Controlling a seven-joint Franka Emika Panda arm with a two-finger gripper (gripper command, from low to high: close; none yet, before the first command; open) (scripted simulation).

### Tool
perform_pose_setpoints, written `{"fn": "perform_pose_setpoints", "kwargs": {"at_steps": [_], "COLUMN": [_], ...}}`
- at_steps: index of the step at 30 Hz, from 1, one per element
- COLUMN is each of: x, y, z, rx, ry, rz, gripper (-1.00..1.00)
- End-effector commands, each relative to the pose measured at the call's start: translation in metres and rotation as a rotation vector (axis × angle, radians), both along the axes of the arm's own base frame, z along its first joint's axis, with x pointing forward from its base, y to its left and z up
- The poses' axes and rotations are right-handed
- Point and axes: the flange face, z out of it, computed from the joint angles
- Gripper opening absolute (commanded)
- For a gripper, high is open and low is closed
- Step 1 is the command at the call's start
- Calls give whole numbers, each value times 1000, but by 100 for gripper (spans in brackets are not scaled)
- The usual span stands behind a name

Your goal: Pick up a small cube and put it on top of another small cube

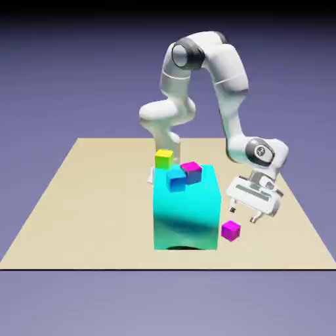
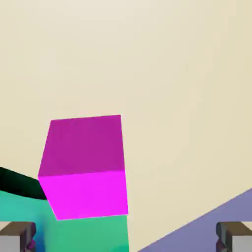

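Pincer (image 1: 241, 214) is being held wide open, empty, above magenta small cube (image 1: 230, 230); light, rigid, likely best gripped across flat opposite sides

Smooth matt magenta cube (image 2: 83, 167), matt tabletop (image 2: 187, 74)

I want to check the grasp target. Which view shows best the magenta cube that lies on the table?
The hand view: the magenta cube appears large, with two faces clear, ahead of the open gripper. The exterior view shows it only small, beside the cyan block.
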Motion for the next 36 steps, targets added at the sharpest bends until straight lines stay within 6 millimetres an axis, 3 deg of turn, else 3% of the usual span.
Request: {"fn": "perform_pose_setpoints", "kwargs": {"at_steps": [1,4,5,6,7,11,16,26,35,36], "x": [6,23,24,24,24,2,6,39,41,41], "y": [-5,-25,-27,-27,-27,-1,6,-30,-61,-72], "z": [-13,-52,-55,-55,-55,-3,22,105,181,192], "rx": [0,0,0,0,0,0,89,197,322,317], "ry": [-1,0,0,0,0,0,7,-16,71,75], "rz": [-1,0,0,0,0,0,-220,-770,-1224,-1266], "gripper": [0,0,0,-100,-100,-100,-100,-100,-100,-100]}}
